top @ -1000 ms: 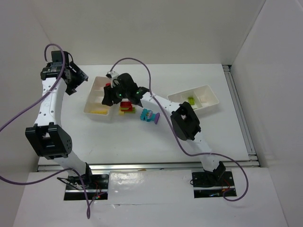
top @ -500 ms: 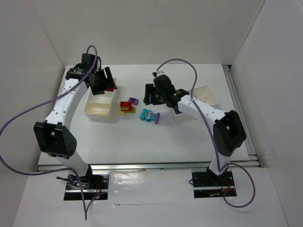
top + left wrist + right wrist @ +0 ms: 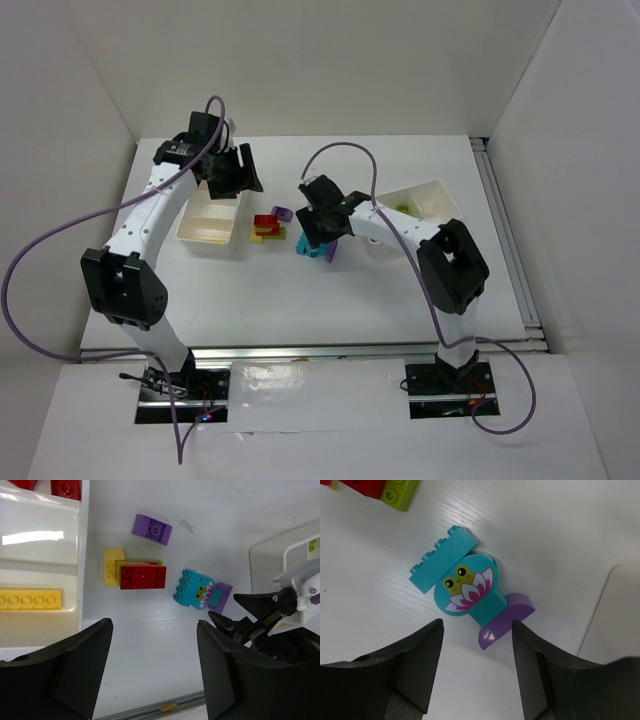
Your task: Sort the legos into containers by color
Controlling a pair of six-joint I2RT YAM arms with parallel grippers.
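Two white trays: the left one (image 3: 186,230) holds red bricks (image 3: 65,487) and a long yellow brick (image 3: 30,600); the right one (image 3: 440,195) holds a lime brick (image 3: 403,210). Between them lie a purple brick (image 3: 151,529), a red brick (image 3: 142,576) stacked on yellow (image 3: 110,566) and lime pieces, and a cyan frog brick (image 3: 465,587) joined to a purple piece (image 3: 507,622). My right gripper (image 3: 477,630) is open, just above the cyan brick (image 3: 312,245). My left gripper (image 3: 154,630) is open and empty, over the left tray's far end (image 3: 232,172).
White walls enclose the table on three sides. A metal rail (image 3: 510,240) runs along the right edge and another along the near edge (image 3: 310,350). Purple cables loop above both arms. The right arm's fingers (image 3: 250,611) show in the left wrist view.
My left arm swung from the far left corner to the left tray's far end. My right gripper left the left tray, passed near the right tray, and came back over the cyan brick.
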